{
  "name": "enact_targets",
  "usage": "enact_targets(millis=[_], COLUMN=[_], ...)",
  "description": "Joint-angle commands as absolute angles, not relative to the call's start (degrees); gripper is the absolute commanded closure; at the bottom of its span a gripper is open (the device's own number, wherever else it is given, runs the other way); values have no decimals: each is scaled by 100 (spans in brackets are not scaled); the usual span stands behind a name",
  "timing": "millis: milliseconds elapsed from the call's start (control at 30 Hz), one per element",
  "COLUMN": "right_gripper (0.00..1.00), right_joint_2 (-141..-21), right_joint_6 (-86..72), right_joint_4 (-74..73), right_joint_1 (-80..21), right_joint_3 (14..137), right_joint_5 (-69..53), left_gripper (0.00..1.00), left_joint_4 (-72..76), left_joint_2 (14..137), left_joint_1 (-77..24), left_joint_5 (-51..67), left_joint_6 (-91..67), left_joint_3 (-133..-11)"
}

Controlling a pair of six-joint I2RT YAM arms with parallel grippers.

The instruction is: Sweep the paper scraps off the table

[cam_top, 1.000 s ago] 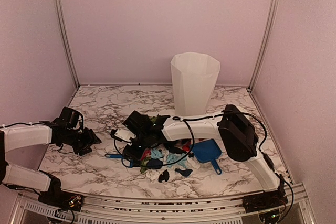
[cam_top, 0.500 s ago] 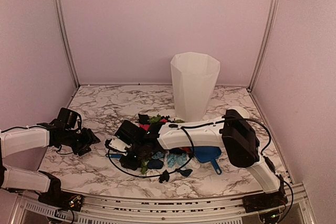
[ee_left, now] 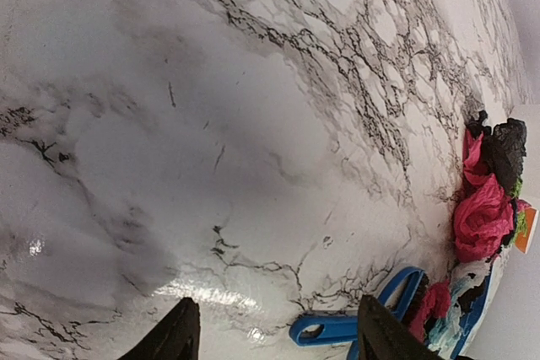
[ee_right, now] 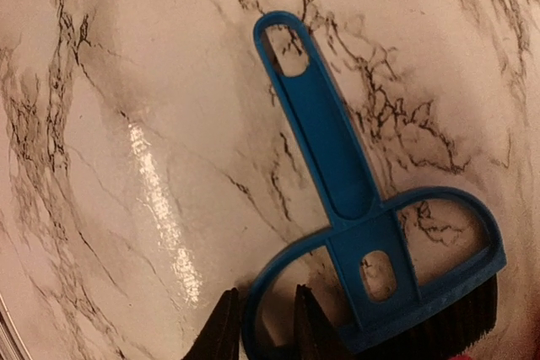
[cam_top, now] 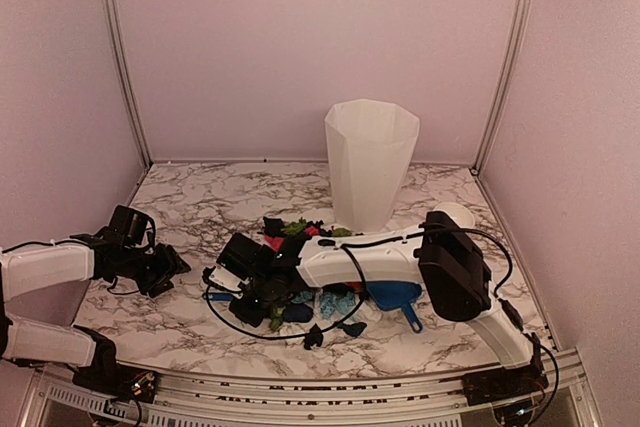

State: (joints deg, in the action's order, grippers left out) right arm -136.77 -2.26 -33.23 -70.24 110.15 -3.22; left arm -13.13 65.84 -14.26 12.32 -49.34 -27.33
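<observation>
The paper scraps (cam_top: 338,302) lie in a loose pile at the table's (cam_top: 200,207) front middle: light blue, white and black bits, with green, red and black ones (cam_top: 292,231) just behind my right arm. My right gripper (cam_top: 248,295) reaches left across the pile and is closing on the blue brush (ee_right: 337,166), its fingers either side of the brush's loop frame (ee_right: 266,292). My left gripper (cam_top: 172,267) is open and empty, low over the table's left side. In its wrist view (ee_left: 278,301) the brush handle (ee_left: 325,328) and pink and black scraps (ee_left: 481,217) lie ahead.
A tall white bin (cam_top: 370,162) stands at the back middle. The blue dustpan (cam_top: 395,295) lies on the table under my right arm, right of the pile. Plain pinkish walls close the back and both sides.
My right gripper has moved forward to the brush, uncovering green and red scraps behind the arm. The left arm has hardly moved.
</observation>
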Motion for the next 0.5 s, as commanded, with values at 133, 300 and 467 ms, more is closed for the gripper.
enact_targets(millis=[133,300,467], right_gripper=[90,100,100], right_joint_2=[-14092,-14046,-13880], right_joint_6=[-362,-486,-661], right_joint_4=[-3593,-3547,-3300], right_joint_1=[-7180,-7181,-7155], right_joint_3=[11322,11382,11373], right_joint_5=[-89,-21,-22], left_gripper=[36,36,37], left_joint_4=[-1187,-963,-690], left_joint_2=[6479,6488,6533], left_joint_1=[-1432,-1424,-1432], left_joint_5=[1242,1459,1646], left_joint_6=[-5089,-5251,-5411], left_joint_3=[-2558,-2421,-2272])
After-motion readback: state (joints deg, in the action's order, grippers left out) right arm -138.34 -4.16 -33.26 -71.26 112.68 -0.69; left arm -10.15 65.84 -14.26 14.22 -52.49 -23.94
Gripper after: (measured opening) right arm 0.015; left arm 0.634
